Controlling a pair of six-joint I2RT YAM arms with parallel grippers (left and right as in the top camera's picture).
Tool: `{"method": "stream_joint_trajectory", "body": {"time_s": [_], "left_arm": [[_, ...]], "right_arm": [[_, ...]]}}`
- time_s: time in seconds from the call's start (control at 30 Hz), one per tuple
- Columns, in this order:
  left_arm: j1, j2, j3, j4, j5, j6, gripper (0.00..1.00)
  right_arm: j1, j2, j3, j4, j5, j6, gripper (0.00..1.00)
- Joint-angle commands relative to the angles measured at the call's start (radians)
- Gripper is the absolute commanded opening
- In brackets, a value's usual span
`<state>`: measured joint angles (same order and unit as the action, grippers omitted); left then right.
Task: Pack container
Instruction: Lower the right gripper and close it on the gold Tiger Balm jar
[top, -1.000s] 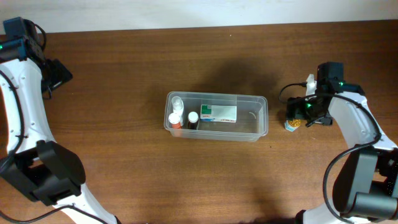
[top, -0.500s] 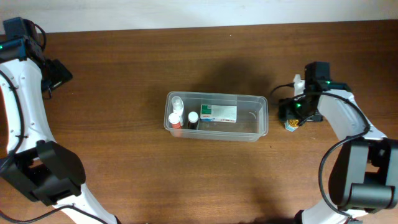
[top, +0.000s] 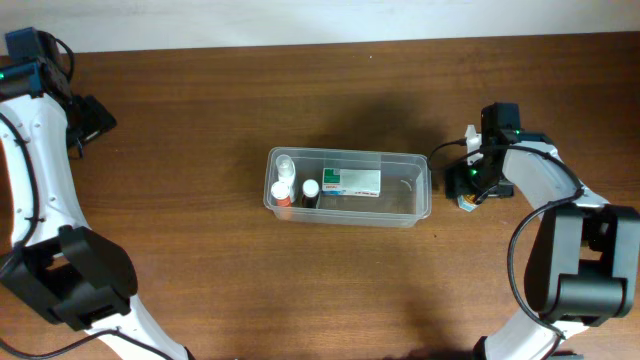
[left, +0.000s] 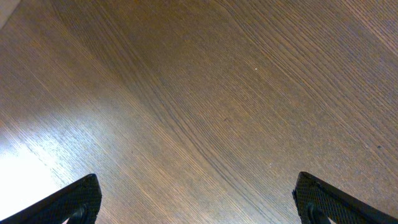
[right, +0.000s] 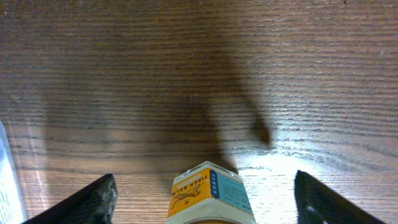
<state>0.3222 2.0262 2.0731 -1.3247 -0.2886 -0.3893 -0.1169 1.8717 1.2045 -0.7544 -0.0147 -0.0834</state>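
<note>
While left claw (left: 199, 202) gapes, right claw (right: 205, 196) stands apart around balm box (right: 211, 186) beside container (top: 350, 151).

We see the container (top: 402, 196), a clear plastic rectangular tub with rounded corners and a rim. It's upright, open-topped and flat on the wood, about mid-table, with its long axis running 9 to 3 o'clock. It's part-filled. At the 9 o'clock end there's a small clear bottle (top: 286, 163) toward 12, and a white-capped reddish bottle (top: 281, 192) and a white-capped dark bottle (top: 310, 189) toward 6. A green-and-white carton (top: 351, 182) lies flat near the middle, close to the 12 o'clock wall. The 3 o'clock third is bare floor.
</note>
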Motion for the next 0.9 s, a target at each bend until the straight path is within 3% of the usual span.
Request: {"method": "stream_joint_trajectory", "body": {"time_s": [0.0, 0.23, 0.57, 0.87], "left_arm": [[0.002, 0.006, 0.013, 0.0, -0.004, 0.001, 0.99], [0.002, 0.006, 0.013, 0.0, -0.004, 0.001, 0.99], [0.002, 0.006, 0.013, 0.0, -0.004, 0.001, 0.99], [0.006, 0.006, 0.013, 0.0, -0.004, 0.001, 0.99]], "right_arm": [[0.002, 0.032, -0.004, 0.003, 0.019, -0.014, 0.8], [-0.002, 0.067, -0.004, 0.0, 0.02, -0.014, 0.79], [-0.002, 0.067, -0.007, -0.001, 0.02, -0.014, 0.55], [-0.002, 0.067, -0.007, -0.006, 0.02, -0.013, 0.46]]}}
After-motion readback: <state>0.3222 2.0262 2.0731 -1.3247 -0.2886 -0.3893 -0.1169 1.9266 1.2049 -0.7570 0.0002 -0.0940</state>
